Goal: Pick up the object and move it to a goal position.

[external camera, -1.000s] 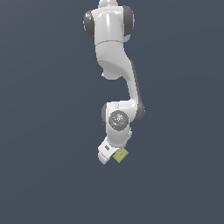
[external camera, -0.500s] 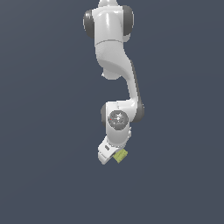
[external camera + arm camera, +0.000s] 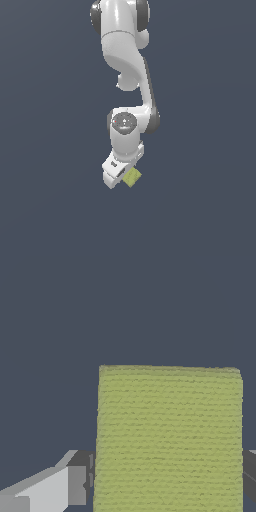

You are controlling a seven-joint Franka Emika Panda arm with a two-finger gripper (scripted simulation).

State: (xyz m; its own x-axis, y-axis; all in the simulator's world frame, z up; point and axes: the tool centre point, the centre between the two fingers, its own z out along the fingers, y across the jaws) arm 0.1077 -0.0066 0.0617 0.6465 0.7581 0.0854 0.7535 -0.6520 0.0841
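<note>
- The arm has shifted since the earlier frames: gripper and block sit slightly further left in the exterior view.
- We see the white arm (image 3: 125, 70) hanging down the middle of the exterior view against a plain dark blue-grey backdrop.
- Our gripper (image 3: 125, 176) tilts toward the exterior view's right, with the yellow-green block (image 3: 132, 177) at its tip.
- From the wrist view, the block (image 3: 169, 438) fills the space between the two fingers (image 3: 50, 488), its ribbed face toward the camera.
- We read the jaws as pinching the block, one finger touching each side.
</note>
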